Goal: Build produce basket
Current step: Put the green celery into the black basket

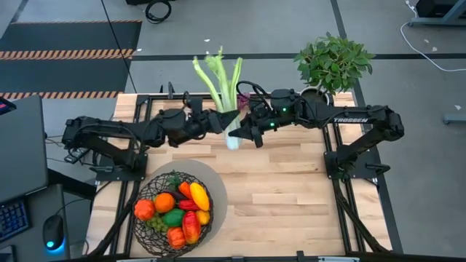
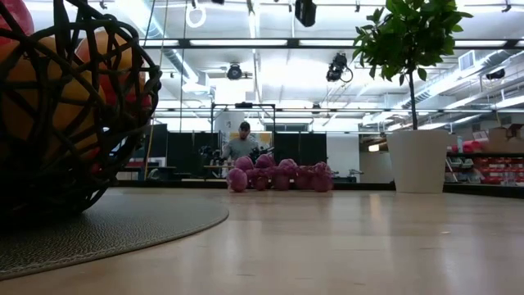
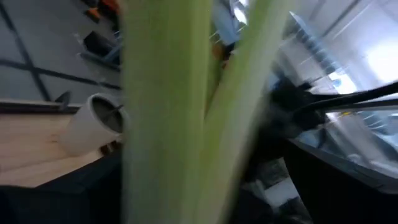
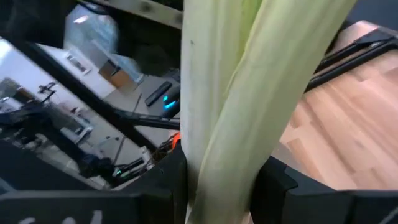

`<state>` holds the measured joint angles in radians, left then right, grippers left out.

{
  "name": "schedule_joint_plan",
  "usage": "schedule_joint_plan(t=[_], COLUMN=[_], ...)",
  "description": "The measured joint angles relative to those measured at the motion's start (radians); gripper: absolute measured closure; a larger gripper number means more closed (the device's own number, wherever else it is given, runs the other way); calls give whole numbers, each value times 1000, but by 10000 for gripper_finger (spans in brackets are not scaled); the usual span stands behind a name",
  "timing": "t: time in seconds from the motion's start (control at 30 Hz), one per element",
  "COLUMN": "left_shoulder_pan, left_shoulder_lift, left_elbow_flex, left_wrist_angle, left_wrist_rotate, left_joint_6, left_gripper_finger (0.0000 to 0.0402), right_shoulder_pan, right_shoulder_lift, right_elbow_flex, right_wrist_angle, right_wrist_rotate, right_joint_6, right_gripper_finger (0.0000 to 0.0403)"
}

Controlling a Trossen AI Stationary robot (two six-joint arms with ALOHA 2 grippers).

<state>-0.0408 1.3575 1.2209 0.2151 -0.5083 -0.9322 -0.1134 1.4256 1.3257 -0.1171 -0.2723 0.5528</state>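
Celery, a bunch of pale green stalks with a whitish base, is held roughly level above the bench at about 12 o'clock, between the two arms.

High view: both arms meet at the celery's base. The right gripper clasps the lower stalks. The left gripper sits just beside the same base, fingers spread. The basket, dark wire mesh on a round grey mat, rests at 7 o'clock, well apart from the celery. It already carries oranges, peppers, a lemon and other pieces of the produce.

Low view: basket wall at 9 o'clock with orange fruit behind the mesh. Purple grapes lie on the bench toward the far edge, near the potted plant. Neither gripper shows.

Left wrist view: stalks fill the picture, close to the camera; own fingers not clearly seen.

Right wrist view: dark fingers flank the stalks, closed on them.

Judgement: a handover or joint carry of the celery is in hand. The next move calls for one secure grasp, then a swing to 7 o'clock and a lowering into the basket. The long stalks may tip or overhang the rim.
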Motion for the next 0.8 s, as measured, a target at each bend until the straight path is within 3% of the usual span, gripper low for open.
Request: schedule_joint_plan(t=[0.53, 0.67, 0.8], left_shoulder_pan=[4, 4, 5], left_shoulder_lift=[48, 34, 26], left_elbow_flex=[-3, -3, -4], left_wrist_angle=[-15, -48, -99], left_wrist_rotate=[0, -2, -4], left_joint_6=[22, 25, 26], left_gripper_finger=[28, 57, 116], right_shoulder_pan=[15, -5, -23], right_shoulder_lift=[60, 55, 54], right_elbow_flex=[1, 1, 1], right_wrist_angle=[25, -1, -12], right_wrist_rotate=[-80, -135, -182], right_joint_6=[53, 56, 78], right_gripper_finger=[273, 273, 273])
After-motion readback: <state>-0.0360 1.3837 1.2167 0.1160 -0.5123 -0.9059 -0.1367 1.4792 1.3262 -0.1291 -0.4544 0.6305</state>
